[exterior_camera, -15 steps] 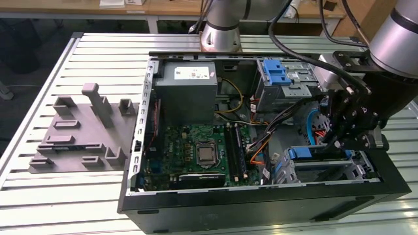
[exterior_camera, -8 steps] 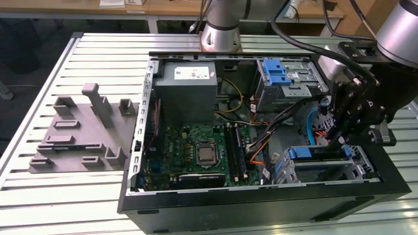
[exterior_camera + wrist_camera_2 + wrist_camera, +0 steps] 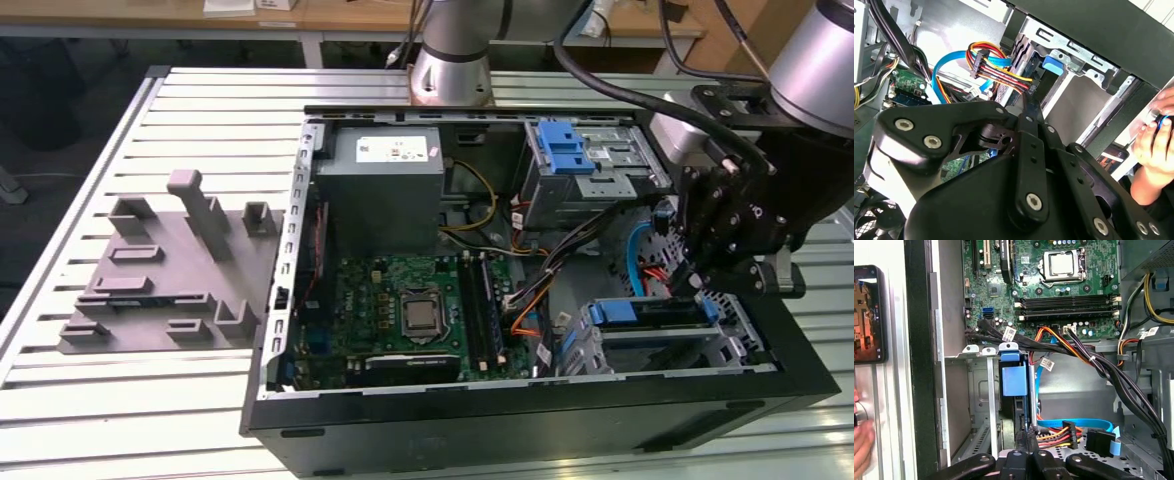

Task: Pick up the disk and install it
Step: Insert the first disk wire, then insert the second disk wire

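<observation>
The disk, framed by its blue carrier, sits in the lower drive cage at the case's front corner, on the exterior view's right. In the first wrist view the disk stands edge-on in the cage slot, its blue tab facing the motherboard. My gripper hangs just above it. The fingertips are pressed together at the disk's near edge in both wrist views, with nothing between them. I cannot tell whether they touch it. The blue tab shows beyond the tips.
Bundled power and blue data cables lie right beside the cage. The upper drive bay with a blue latch, the power supply and the motherboard occupy the case. A person's hand and a phone are outside the case wall.
</observation>
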